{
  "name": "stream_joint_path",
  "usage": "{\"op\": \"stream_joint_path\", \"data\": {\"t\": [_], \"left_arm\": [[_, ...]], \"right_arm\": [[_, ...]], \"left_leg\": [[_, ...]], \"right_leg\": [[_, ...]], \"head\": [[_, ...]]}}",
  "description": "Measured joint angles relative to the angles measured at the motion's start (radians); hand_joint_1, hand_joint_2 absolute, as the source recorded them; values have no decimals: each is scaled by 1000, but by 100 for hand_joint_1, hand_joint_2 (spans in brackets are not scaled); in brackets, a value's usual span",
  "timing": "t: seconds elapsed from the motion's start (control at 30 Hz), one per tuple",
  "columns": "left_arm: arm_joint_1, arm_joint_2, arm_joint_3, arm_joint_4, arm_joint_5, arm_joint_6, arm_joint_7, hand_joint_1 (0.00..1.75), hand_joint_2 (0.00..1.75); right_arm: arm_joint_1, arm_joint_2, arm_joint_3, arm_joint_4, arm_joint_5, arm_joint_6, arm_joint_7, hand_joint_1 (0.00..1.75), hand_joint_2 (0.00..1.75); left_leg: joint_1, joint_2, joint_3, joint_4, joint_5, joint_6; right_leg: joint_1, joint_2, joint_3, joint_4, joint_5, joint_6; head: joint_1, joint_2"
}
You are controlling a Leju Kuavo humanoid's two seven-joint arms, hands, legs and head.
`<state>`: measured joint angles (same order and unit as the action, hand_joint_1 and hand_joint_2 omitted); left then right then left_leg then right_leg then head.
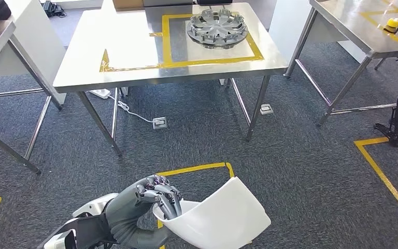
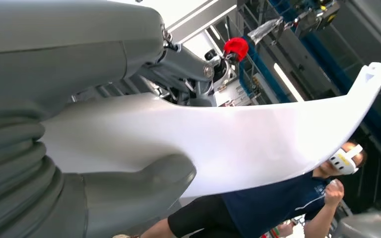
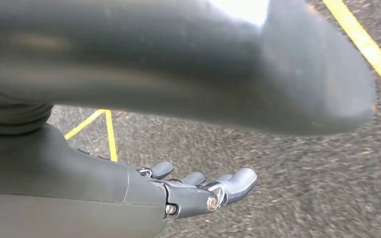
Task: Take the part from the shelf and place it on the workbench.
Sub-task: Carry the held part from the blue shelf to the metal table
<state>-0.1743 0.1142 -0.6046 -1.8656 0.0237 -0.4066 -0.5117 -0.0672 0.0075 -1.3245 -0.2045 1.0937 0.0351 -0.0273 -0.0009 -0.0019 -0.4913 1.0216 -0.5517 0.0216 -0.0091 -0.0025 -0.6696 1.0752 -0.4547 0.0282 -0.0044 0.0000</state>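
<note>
low in the head view, left hand point(image 1: 155, 199) with fingers curled over the near rim of the white curved part point(image 1: 220, 215), thumb beneath, gripping it above the carpet, well short of the steel counter point(image 1: 129, 57). right hand point(image 3: 198, 191) spread, holding nothing.

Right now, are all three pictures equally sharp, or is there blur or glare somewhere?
Head view: sharp, with soft glare on the steel workbench. Left wrist view: the white part is bright against a dim background, and the left hand is soft, being so close. Right wrist view: the right hand is fairly crisp; its thumb and the carpet are blurred.
</note>
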Motion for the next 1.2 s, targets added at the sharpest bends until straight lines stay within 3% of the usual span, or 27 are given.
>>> {"op": "stream_joint_path", "data": {"t": [0.03,0.07,0.13,0.17,0.23,0.3,0.33,0.37,0.4,0.5,0.53,0.57,0.63,0.7,0.8,0.87,0.9,0.97,1.03,1.07,1.17,1.2], "left_arm": [[0,-1,0,-1,0,0,0,175,175],[-1,-1,0,-2,0,0,1,175,175],[-1,-1,0,-6,-1,0,1,175,175],[-2,-1,0,-8,-1,0,1,175,175],[-1,-1,0,-10,-1,0,1,175,175],[1,0,0,-10,-1,0,1,175,175],[3,0,0,-10,-1,0,1,175,175],[4,1,0,-10,-1,0,1,175,175],[4,2,0,-10,-1,0,1,175,175],[5,4,1,-9,-1,0,0,175,175],[6,4,1,-9,-1,0,-1,175,175],[7,5,2,-10,-1,0,-1,175,175],[8,5,4,-13,-2,0,-2,175,175],[7,3,5,-16,-3,1,-2,175,175],[7,1,6,-16,-3,3,-3,175,175],[7,0,7,-16,-3,5,-1,175,175],[7,-1,7,-16,-3,6,0,175,175],[6,-3,8,-16,-3,7,0,175,175],[5,-5,8,-16,-3,8,2,175,175],[5,-5,8,-16,-3,8,4,175,175],[2,-5,9,-20,-3,8,5,175,175],[1,-5,9,-21,-2,8,4,175,175]], "right_arm": [[0,0,0,0,0,0,0,0,0],[0,0,0,0,0,0,0,0,0],[-1,1,0,0,0,0,0,0,0],[-2,1,0,0,0,0,0,0,0],[-2,1,0,0,0,0,0,0,0],[-1,1,0,0,1,0,0,0,0],[-1,1,0,0,2,0,0,0,0],[0,1,0,0,2,0,0,0,0],[0,1,0,0,2,0,0,0,0],[-1,1,0,0,2,0,-1,0,0],[-2,1,0,0,3,0,-1,0,0],[-2,2,0,0,3,1,-1,0,0],[-3,2,0,0,5,3,-2,0,0],[-6,2,0,0,6,4,-2,0,0],[-7,1,0,-1,7,4,0,0,0],[-5,0,0,-1,8,3,3,0,0],[-4,0,0,-1,9,3,3,0,0],[-4,-1,0,-1,10,3,4,0,0],[-4,-2,0,-1,10,3,5,0,0],[-4,-2,0,-1,10,3,6,0,0],[-4,-2,0,-1,11,3,12,0,0],[-4,-2,0,-1,12,3,13,0,0]], "left_leg": [[-2,0,6,-3,-10,-6],[-5,-1,14,-3,-13,-12],[-5,-1,20,7,-10,-23],[-5,-1,10,37,-5,-28],[-2,0,-54,146,-19,-37],[-1,0,-139,256,-76,-43],[-1,0,-169,280,-102,-43],[-1,0,-184,274,-110,-42],[-1,0,-184,238,-91,-40],[-5,-1,-154,63,60,-21],[-8,-1,-146,31,92,-15],[-9,-2,-144,17,106,-10],[-8,-4,-126,13,102,2],[-4,-4,-102,8,94,14],[-3,-4,-79,5,73,23],[-3,-6,-60,5,54,22],[-3,-7,-47,5,43,20],[-3,-7,-19,5,20,15],[-5,-6,1,4,-2,6],[-7,-6,8,6,-8,0],[-8,-6,20,22,-11,-20],[-7,-5,7,50,-13,-24]], "right_leg": [[2,-2,7,-31,27,-5],[2,-3,9,-43,34,-11],[-1,1,25,-48,30,-25],[-2,2,36,-50,25,-32],[-3,4,58,-54,11,-42],[-3,5,76,-54,-8,-45],[-3,6,88,-54,-18,-45],[-3,8,101,-54,-28,-44],[-2,9,116,-54,-39,-43],[0,12,152,-52,-72,-35],[1,13,157,-52,-82,-30],[3,14,163,-49,-88,-24],[3,14,172,-39,-94,-12],[2,12,151,18,-96,-2],[0,9,34,180,-150,8],[0,9,-24,216,-176,12],[0,9,-31,189,-160,12],[0,6,-8,69,-60,8],[4,2,14,-18,10,-3],[5,1,18,-33,21,-10],[2,3,41,-42,11,-31],[1,4,53,-44,6,-36]], "head": [[1,0],[1,0],[-1,0],[-3,0],[-8,0],[-11,0],[-11,0],[-12,0],[-13,0],[-16,0],[-17,0],[-16,0],[-15,0],[-12,0],[-6,0],[-4,0],[-2,0],[1,0],[3,0],[4,0],[3,0],[0,0]]}}
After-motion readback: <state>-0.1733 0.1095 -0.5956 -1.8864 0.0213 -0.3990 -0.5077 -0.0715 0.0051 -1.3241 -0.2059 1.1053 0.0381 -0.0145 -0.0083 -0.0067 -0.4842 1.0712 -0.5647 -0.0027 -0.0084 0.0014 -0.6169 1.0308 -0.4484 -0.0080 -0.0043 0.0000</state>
